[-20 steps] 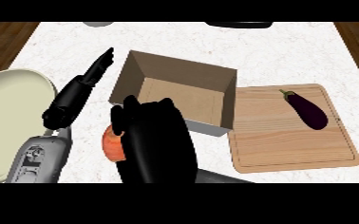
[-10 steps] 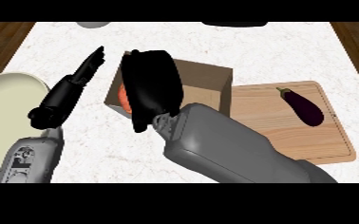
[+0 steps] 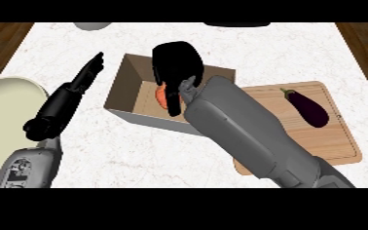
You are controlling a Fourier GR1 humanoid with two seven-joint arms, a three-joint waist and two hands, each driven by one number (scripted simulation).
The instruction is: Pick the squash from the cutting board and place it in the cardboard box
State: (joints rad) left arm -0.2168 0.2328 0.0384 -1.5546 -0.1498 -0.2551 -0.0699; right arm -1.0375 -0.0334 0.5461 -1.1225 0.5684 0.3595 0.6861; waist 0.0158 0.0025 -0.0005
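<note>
Squash (image 3: 162, 95) sits curled in my right hand's (image 3: 176, 70) fingers, peeking out at seven o'clock of the palm, long axis running twelve to six, directly over the box (image 3: 123, 88) interior, so I judge release comes next.

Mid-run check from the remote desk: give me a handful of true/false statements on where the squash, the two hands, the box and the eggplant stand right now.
1. The right hand is over the cardboard box. True.
2. The orange squash lies on the cutting board. False: it shows under the right hand, within the box opening.
3. The eggplant lies on the cutting board. True.
4. The left hand is curled round the squash. False: its fingers are straight, left of the box, holding nothing.
5. The eggplant is inside the box. False: it is on the board, right of the box.
</note>
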